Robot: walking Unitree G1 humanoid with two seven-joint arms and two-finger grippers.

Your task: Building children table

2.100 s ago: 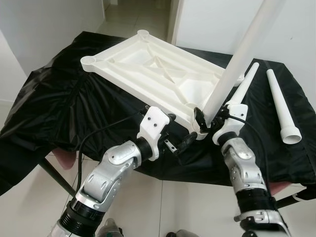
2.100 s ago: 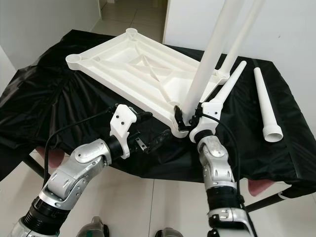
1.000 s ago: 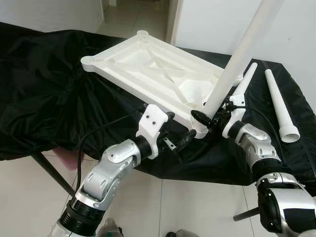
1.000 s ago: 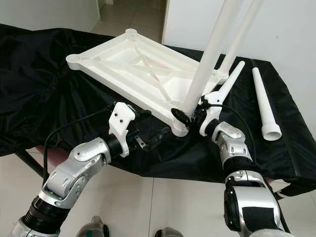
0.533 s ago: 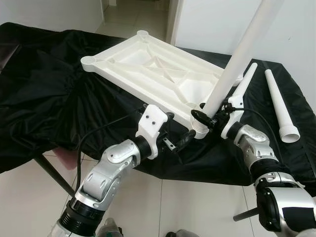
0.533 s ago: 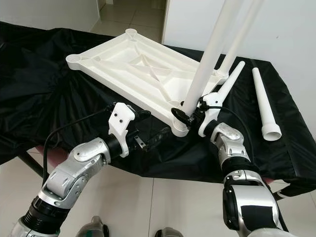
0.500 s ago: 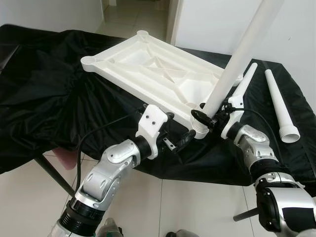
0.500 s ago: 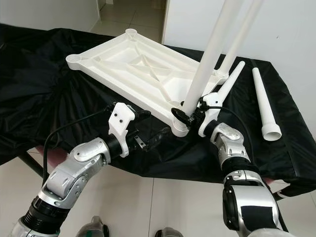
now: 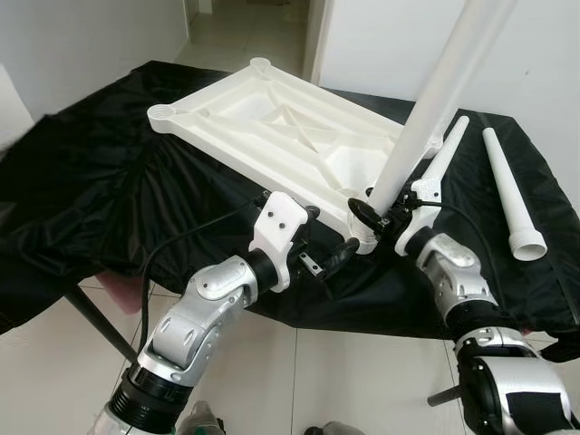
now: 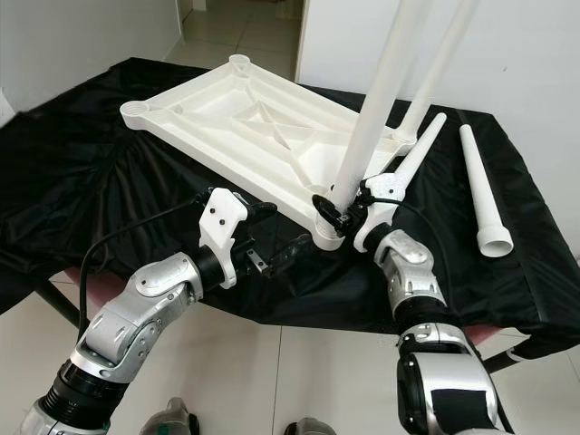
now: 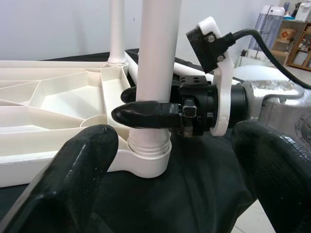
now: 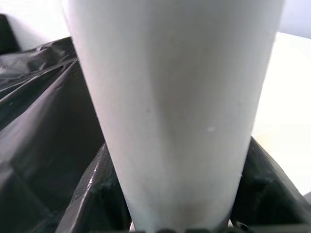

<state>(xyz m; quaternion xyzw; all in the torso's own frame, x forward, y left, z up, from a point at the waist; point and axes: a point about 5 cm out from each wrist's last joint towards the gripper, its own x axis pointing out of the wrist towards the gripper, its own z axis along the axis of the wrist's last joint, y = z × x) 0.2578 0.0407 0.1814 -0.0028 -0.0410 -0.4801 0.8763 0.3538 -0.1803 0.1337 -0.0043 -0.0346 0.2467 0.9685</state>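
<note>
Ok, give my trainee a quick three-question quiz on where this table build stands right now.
1. True or false: the right gripper has its fingers closed around the base of the upright leg seated in the near corner socket.
2. How many loose legs lie on the black cloth to the right of the upturned tabletop?
   A. none  B. two  C. four
3. Fill in: the left gripper is ____ and holds nothing, just short of the near corner socket.

Key: 1 true. 2 B, the nearer loose leg and the far loose leg. 3 open.
</note>
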